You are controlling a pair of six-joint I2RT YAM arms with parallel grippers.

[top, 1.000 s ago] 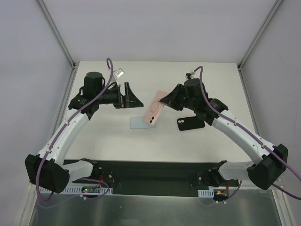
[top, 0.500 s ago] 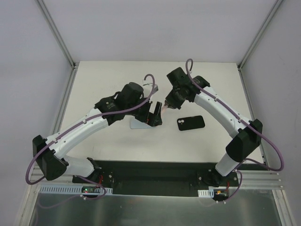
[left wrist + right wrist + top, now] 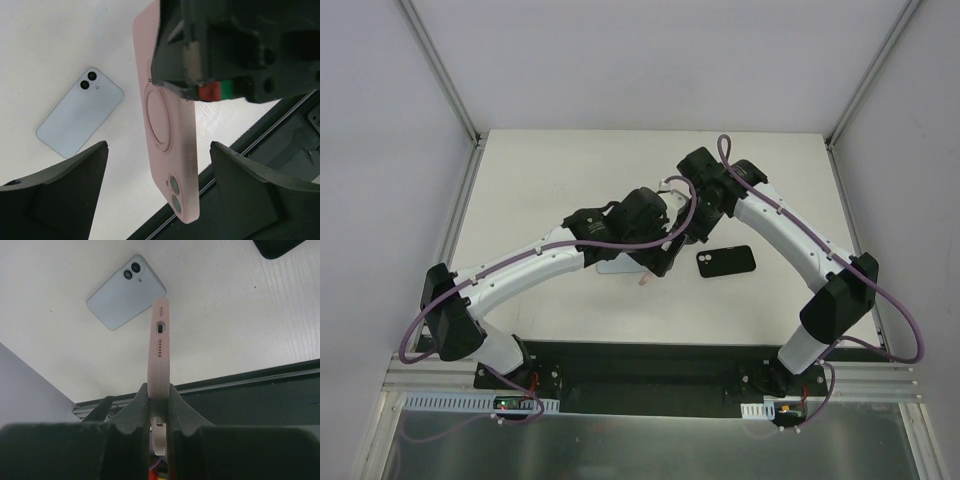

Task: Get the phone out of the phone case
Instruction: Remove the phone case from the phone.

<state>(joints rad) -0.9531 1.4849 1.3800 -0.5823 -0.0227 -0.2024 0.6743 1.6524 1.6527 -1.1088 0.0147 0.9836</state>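
From above, the right claw (image 3: pixel 692 232) is clamped on the pink case (image 3: pixel 644 281), which hangs above the tabletop (image 3: pixel 540 180) and is mostly hidden under the left arm; the left claw (image 3: pixel 655 262) sits over it; a blue phone (image 3: pixel 608 264) lies just beside, and a black phone (image 3: pixel 725 262) case lies apart to the right.

In the left wrist view, the left fingers stand wide apart on either side of the case, touching nothing; lenses show in the cutout, so the phone (image 3: pixel 174 192) is probably inside.

In the right wrist view, the case is pinched across its two faces near one end, edge-on, with the port end free.

The case looks like soft, grippy silicone that will flex and peel; the phone should be stiff, smooth, light and breakable if dropped. I would take the free end near the lenses and push the phone through or peel back a corner, not squeeze both faces harder.

The tabletop's near edge and dark rail are close below; the blue phone crowds one side; the far side looks more open.
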